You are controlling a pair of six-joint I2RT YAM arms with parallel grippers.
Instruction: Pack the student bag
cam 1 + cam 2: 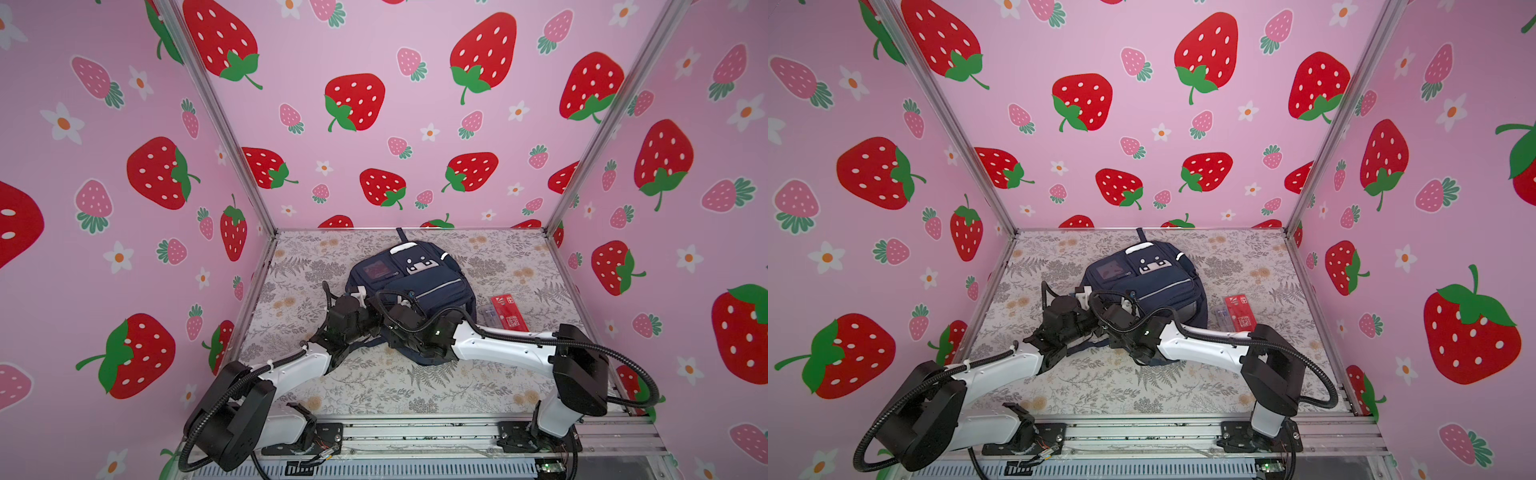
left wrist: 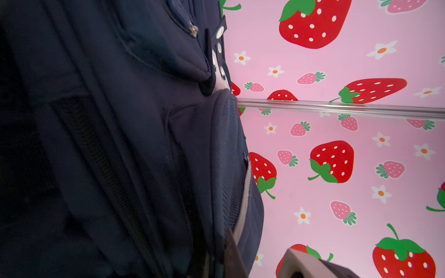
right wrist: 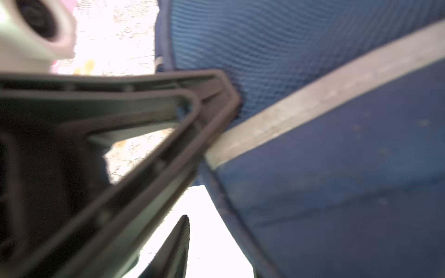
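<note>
The student bag, navy with silver stripes and a white face patch, lies flat mid-table in both top views. My left gripper is at the bag's near side. In the left wrist view one dark fingertip presses into the bag's fabric beside the silver stripe, jaws shut on it. My right gripper reaches across right beside it. In the right wrist view one ribbed fingertip stands apart from the bag's edge; the other finger is hidden.
A red packet with a clear plastic part lies on the floral table just right of the bag. Pink strawberry walls with metal posts enclose three sides. Both forearms stretch over the table's near half.
</note>
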